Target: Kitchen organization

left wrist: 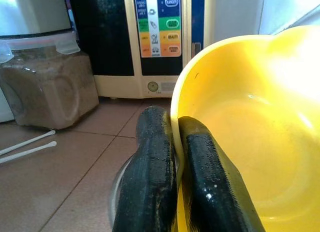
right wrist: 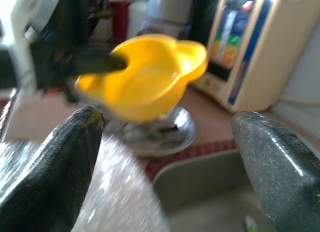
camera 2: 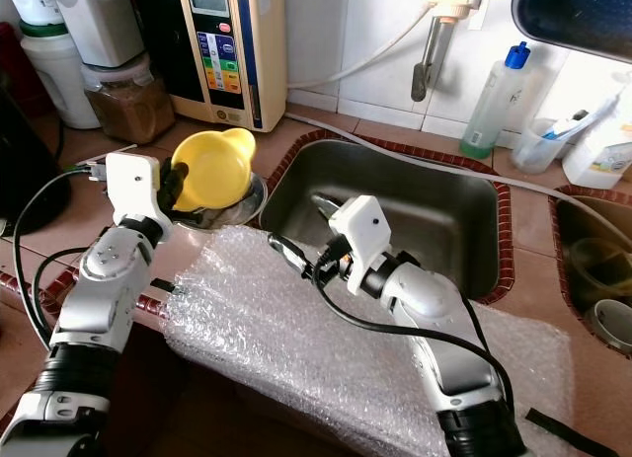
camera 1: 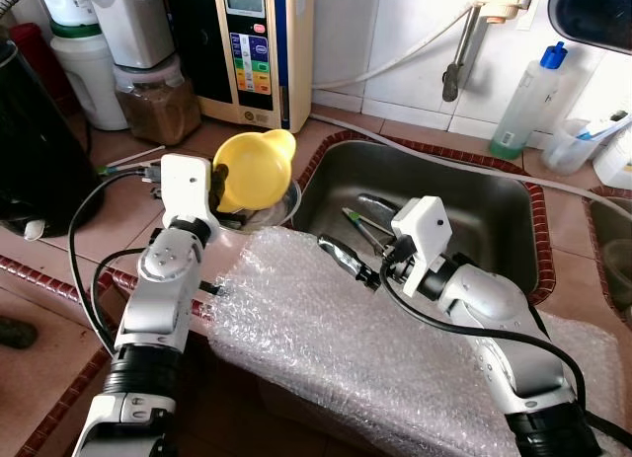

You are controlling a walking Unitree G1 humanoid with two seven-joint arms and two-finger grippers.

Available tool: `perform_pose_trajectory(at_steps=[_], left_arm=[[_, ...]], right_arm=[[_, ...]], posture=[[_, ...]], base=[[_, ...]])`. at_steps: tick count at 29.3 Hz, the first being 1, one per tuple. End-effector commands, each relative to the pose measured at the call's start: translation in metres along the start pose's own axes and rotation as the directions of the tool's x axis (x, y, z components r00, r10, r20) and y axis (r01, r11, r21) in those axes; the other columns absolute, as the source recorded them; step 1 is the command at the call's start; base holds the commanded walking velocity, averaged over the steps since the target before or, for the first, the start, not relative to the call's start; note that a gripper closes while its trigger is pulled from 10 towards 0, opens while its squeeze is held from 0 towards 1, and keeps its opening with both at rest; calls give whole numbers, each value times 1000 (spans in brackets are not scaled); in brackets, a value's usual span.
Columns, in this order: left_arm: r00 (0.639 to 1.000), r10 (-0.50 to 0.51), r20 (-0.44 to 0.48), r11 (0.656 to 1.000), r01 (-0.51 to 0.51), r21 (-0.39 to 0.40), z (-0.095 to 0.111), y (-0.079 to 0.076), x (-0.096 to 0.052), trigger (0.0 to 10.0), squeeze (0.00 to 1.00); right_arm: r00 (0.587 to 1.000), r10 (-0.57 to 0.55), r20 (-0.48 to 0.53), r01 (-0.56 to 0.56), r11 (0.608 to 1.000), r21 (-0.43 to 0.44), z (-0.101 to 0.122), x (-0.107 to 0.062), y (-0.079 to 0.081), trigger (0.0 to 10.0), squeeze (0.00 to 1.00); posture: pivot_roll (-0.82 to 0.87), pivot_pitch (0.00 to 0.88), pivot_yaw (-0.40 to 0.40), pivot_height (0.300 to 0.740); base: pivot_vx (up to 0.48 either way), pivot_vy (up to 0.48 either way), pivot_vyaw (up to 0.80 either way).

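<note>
Kitchen counter, mid-tidy — my left gripper (camera 1: pixel 225 192) is clamped on the rim of a yellow plastic bowl (camera 1: pixel 254 167), held tilted just above a steel bowl (camera 1: pixel 265 212) at the sink's (camera 1: pixel 513 220) left edge, water dispenser (camera 1: pixel 252 47) beyond. My right gripper (camera 1: pixel 348 262) hangs over the sink's near-left corner w/ fingers spread, empty, above the bubble wrap (camera 1: pixel 326 348). Step, as I read it: moving the yellow bowl. Next move likely needs a clear landing spot — then easing my grip off the rim.
</note>
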State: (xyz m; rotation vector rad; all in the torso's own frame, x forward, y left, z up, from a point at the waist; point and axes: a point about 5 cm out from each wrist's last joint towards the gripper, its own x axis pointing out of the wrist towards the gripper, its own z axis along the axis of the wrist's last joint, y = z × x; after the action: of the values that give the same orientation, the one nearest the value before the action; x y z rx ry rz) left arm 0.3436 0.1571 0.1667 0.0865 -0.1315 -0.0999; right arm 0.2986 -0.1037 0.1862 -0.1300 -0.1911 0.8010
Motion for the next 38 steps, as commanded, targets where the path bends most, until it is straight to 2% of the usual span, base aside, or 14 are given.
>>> perform_pose_trajectory(at_steps=[1,3,7,10,13,18,21,28,30,31,32,33,34,38], left_arm=[[999,0,52,1000,-2,30,9,-3,-1,0,0],[996,-24,89,998,18,67,12,-11,-3,0,0],[992,-68,110,995,60,79,12,-28,-5,0,0],[982,-118,146,988,102,112,16,-41,-8,0,0],[979,-133,157,988,118,101,17,-47,-8,0,0],[965,-145,218,988,131,79,25,-56,-9,0,0],[962,-154,224,987,137,89,26,-57,-9,0,0],[949,-182,257,983,171,64,30,-64,-9,0,0],[947,-189,260,982,180,61,31,-66,-9,0,0],[945,-192,263,981,183,56,31,-67,-9,0,0],[942,-197,271,980,190,53,32,-70,-9,0,0],[941,-199,273,980,192,52,32,-70,-9,0,0],[941,-199,273,980,192,52,33,-71,-9,0,0],[941,-198,276,980,191,51,33,-72,-9,0,0]], right_arm=[[999,-34,24,34,999,8,5,0,-7,10000,0],[997,-58,43,57,998,26,9,3,-10,10000,0],[994,-91,59,86,993,76,12,6,-14,10000,0],[994,-93,64,84,988,130,14,8,-13,10000,0],[993,-96,70,84,983,166,15,10,-11,10000,0],[962,-270,49,245,927,285,9,14,-18,10000,0],[947,-320,19,302,911,280,6,16,-22,10000,0],[945,-328,1,312,901,300,5,22,-22,10000,0],[946,-325,-3,311,901,303,5,24,-22,9490,0],[946,-324,-8,311,901,301,5,26,-21,3922,0],[947,-322,-9,309,899,311,4,29,-21,1686,0],[947,-322,-9,308,898,313,4,30,-21,1686,0],[946,-323,-13,310,897,316,4,31,-21,0,0],[944,-329,-25,319,890,327,3,33,-21,0,0]], posture=[[21,0,-7,740],[20,0,-7,740],[17,0,-13,740],[17,0,-18,740],[14,0,-23,740],[17,0,-28,740],[14,0,-27,740],[12,0,-28,740],[12,0,-29,740],[14,0,-31,740],[17,0,-34,740],[17,0,-34,740],[21,0,-37,740],[21,0,-38,740]], base=[[0,0,0],[0,0,0],[0,0,0],[0,0,0],[0,0,0],[0,0,0],[0,0,0],[0,0,0],[0,0,0],[0,0,0],[0,0,0],[0,0,0],[0,0,0],[0,0,0]])
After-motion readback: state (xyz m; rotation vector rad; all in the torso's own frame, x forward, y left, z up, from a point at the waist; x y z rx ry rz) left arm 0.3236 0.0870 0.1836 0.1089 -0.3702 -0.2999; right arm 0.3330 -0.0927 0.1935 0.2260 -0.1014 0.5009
